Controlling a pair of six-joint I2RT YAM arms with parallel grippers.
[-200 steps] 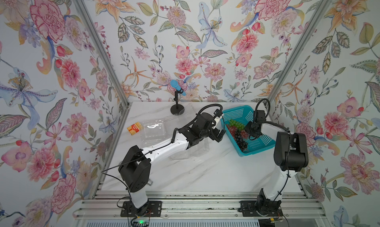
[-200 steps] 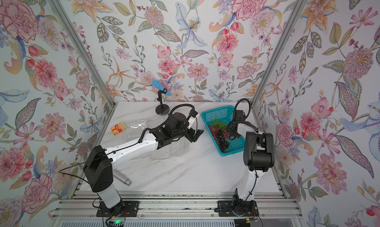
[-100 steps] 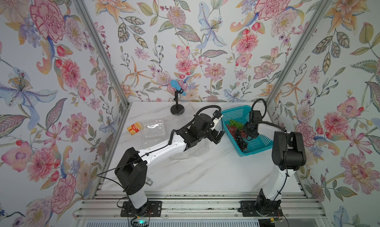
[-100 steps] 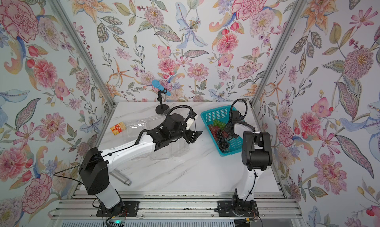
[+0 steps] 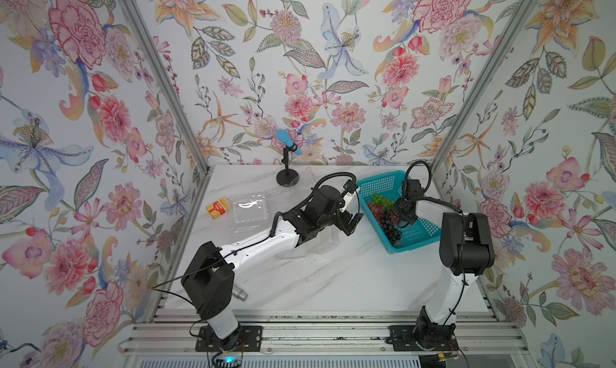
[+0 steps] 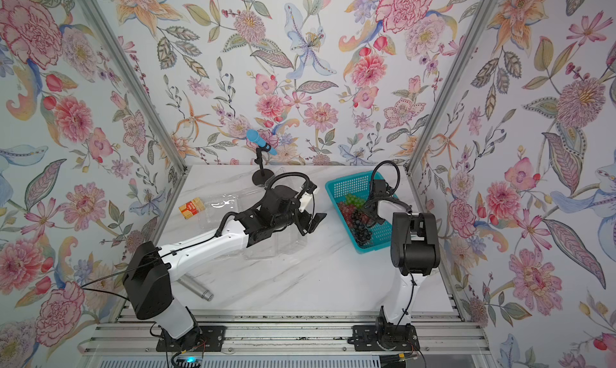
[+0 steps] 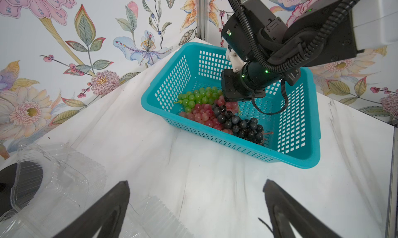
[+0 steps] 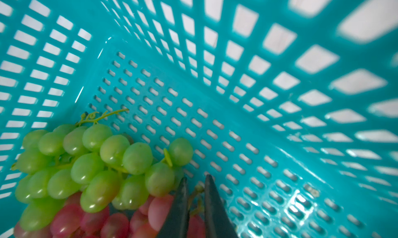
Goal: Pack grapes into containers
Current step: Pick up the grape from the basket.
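Three bunches of grapes lie in the teal basket (image 5: 416,241): green (image 5: 381,199), red-pink (image 5: 376,211) and dark purple (image 5: 390,230). My right gripper (image 8: 196,178) reaches down into the basket, its jaws nearly together on the stem of the red-pink bunch (image 8: 86,221), beside the green bunch (image 8: 86,161). My left gripper (image 5: 350,223) hangs wide open over the table left of the basket, holding nothing. Clear clamshell containers stand at the left (image 5: 248,213), under my left arm (image 5: 316,246) and by the microphone base (image 5: 301,179).
A blue microphone (image 5: 287,142) on a black stand is at the back of the table. An orange-yellow box (image 5: 218,208) sits beside the left container. A metal cylinder (image 6: 196,288) lies near the front left. The basket sits on the right part of the table.
My right gripper's jaws have closed in on the red-pink bunch's stem. My left arm has shifted only slightly and stays open.
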